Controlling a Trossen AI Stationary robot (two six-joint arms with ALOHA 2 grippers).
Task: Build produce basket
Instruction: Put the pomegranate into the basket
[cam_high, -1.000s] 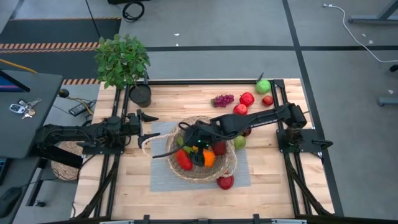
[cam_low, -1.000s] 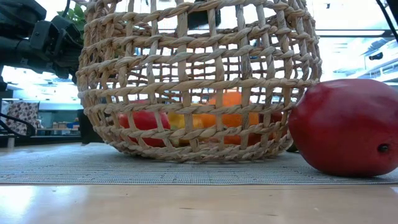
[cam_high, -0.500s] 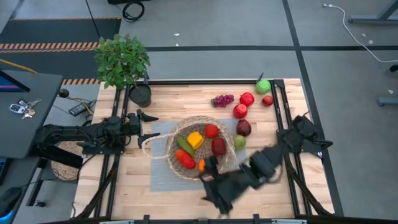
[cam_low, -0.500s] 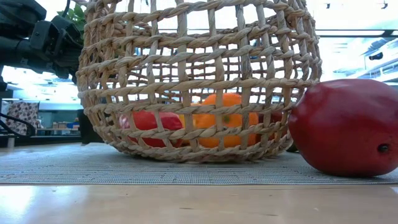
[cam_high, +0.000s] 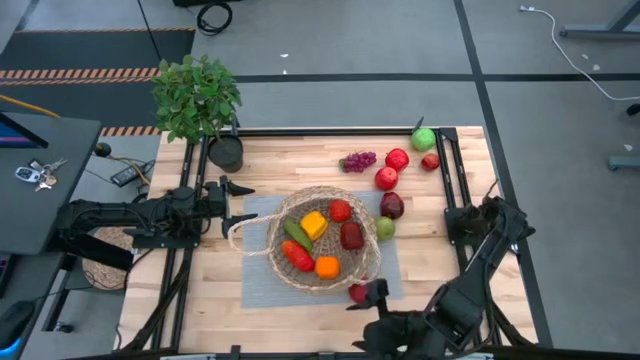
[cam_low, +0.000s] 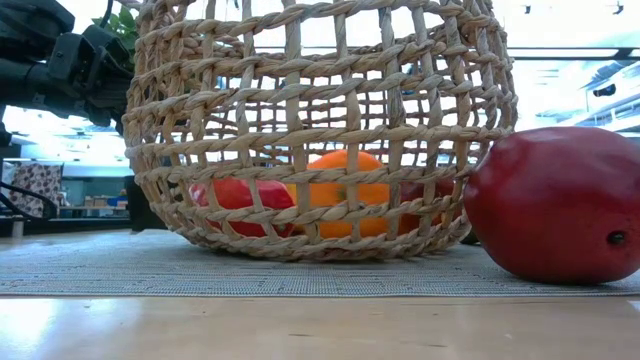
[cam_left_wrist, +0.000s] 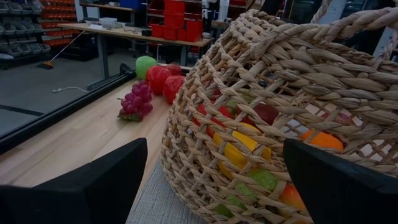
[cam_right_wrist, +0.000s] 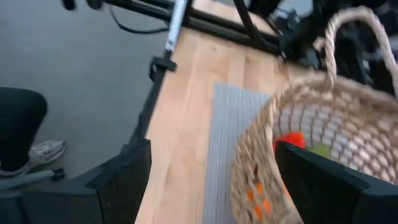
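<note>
- the basket (cam_high: 322, 240) sits on a grey mat (cam_high: 262, 285) at the middle of the table (cam_high: 200, 290), its looped handle pointing to 9 o'clock.
- already inside the basket: a yellow piece (cam_high: 314, 224), a green piece (cam_high: 297, 235), a red pepper (cam_high: 296, 256), an orange piece (cam_high: 327, 266), a dark red piece (cam_high: 351, 236) and a small red one (cam_high: 340, 210).
- left outside, close to the basket: a green fruit (cam_high: 385, 228) touching its rim at 3 o'clock, a dark red fruit (cam_high: 392, 205) just beyond it, and a red fruit (cam_high: 357, 292) on the mat at 5 o'clock.
- left outside, farther off at 1 o'clock: a grape bunch (cam_high: 359, 161), two red fruits (cam_high: 392, 168), a small red piece (cam_high: 430, 162) and a green apple (cam_high: 423, 139).
- judged from this, the job looks a bit under half done; about seven pieces remain.
- the right gripper (cam_high: 367, 296) is at the basket's 5 o'clock, beside the red fruit, fingers spread and holding nothing.
- the left gripper (cam_high: 236, 203) waits at the basket's 9 o'clock by the handle, fingers apart and empty.
</note>
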